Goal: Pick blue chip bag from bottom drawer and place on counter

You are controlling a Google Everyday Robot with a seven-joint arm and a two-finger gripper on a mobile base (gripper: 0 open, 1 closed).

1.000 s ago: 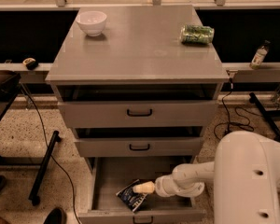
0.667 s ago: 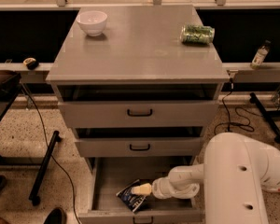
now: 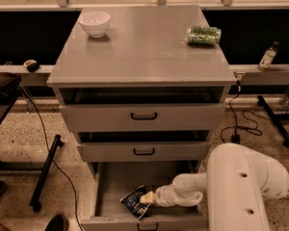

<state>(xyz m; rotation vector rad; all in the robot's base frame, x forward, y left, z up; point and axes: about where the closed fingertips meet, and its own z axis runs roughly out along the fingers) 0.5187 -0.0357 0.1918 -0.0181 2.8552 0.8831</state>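
White bowl [image 3: 94,23] sits at the desk's [image 3: 144,57] back left corner, shiny green can [image 3: 203,35] back right, well apart. Small bottle [image 3: 267,57] on the ledge off right. Hand [image 3: 147,198] is low, below the desk front.

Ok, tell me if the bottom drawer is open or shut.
Open: the drawer is pulled out, floor showing, with the bag and gripper inside.

Nothing readable, the print on the bag [image 3: 133,204] is too small; gripper [image 3: 147,198] at it in the drawer [image 3: 111,184].
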